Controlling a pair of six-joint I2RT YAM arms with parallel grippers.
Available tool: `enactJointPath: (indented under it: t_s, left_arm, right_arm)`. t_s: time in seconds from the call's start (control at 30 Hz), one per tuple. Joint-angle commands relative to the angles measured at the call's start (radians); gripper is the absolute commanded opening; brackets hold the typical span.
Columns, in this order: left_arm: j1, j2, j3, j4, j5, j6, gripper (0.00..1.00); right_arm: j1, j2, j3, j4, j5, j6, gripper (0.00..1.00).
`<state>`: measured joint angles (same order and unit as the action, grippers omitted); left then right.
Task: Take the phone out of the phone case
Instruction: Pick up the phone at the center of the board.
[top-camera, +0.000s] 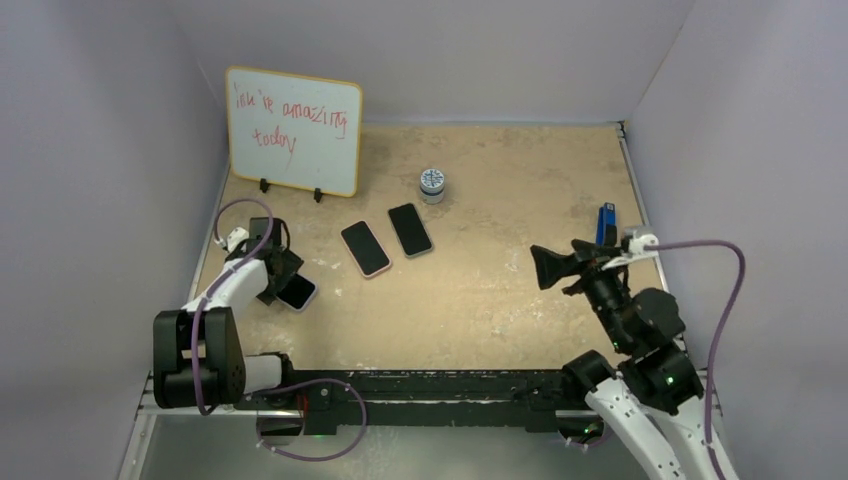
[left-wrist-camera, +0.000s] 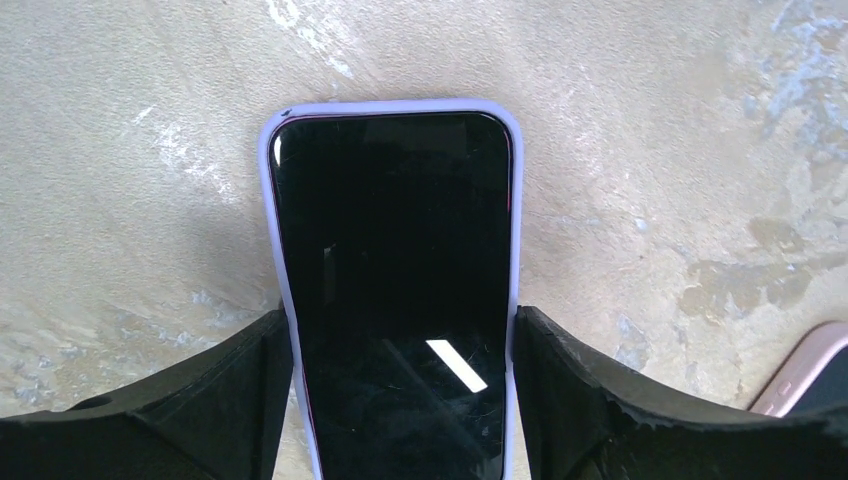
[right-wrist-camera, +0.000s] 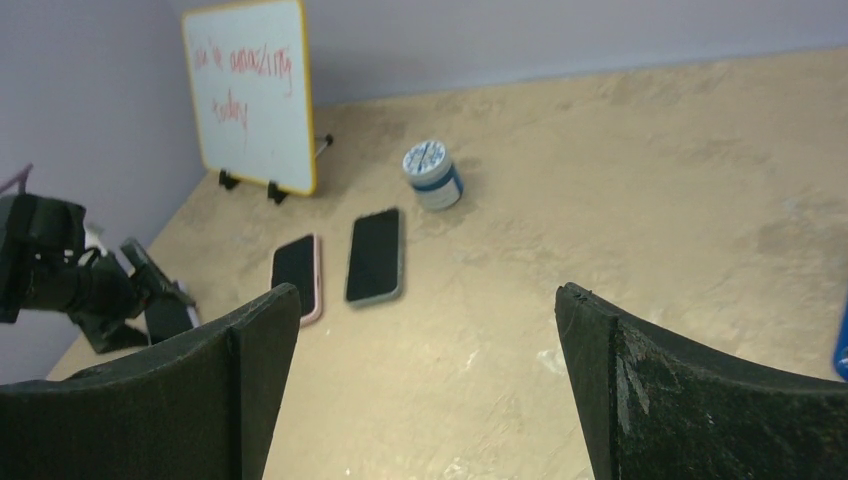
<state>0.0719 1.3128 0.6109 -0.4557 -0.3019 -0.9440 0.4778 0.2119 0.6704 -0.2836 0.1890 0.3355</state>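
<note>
A black-screened phone (left-wrist-camera: 395, 300) sits in a lilac phone case (left-wrist-camera: 390, 106), flat on the table at the left (top-camera: 298, 291). My left gripper (left-wrist-camera: 402, 318) straddles its middle, and both black fingers press against the case's long sides. In the top view the left gripper (top-camera: 285, 280) covers part of this phone. My right gripper (top-camera: 548, 268) hovers over the right side of the table, far from the phone. It stands wide open (right-wrist-camera: 428, 290) with nothing between its fingers.
Two more phones lie mid-table, one in a pink case (top-camera: 365, 248) and one in a grey-green case (top-camera: 410, 229). A small round jar (top-camera: 433, 184) stands behind them. A whiteboard (top-camera: 293, 130) leans at the back left. A blue object (top-camera: 605, 222) lies at the right edge.
</note>
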Motion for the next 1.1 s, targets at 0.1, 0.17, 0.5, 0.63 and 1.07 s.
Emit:
enactJointPath:
  t_s: [0.1,0.17,0.5,0.63,1.07]
  left_arm:
    - [0.008,-0.059,-0.151,0.246,0.259,0.012,0.28]
    - [0.008,-0.071,-0.183,0.325,0.341,-0.002,0.24]
    - [-0.005,-0.040,-0.275,0.687,0.781,-0.083,0.12]
    - [-0.045,-0.078,-0.298,0.731,0.833,-0.108,0.09]
    - [-0.276,-0.247,-0.304,0.694,0.699,-0.188,0.09]
  right_arm:
    - [0.004,0.226,0.011,-0.080,-0.171,0.129,0.99]
    - [0.004,0.289,0.008,-0.103,-0.154,0.168,0.99]
    - [0.004,0.385,-0.146,0.196,-0.364,0.231,0.99]
    - [0.005,0.471,-0.192,0.359,-0.466,0.240,0.99]
    - [0.346,0.769,-0.265,0.836,-0.233,0.279,0.93]
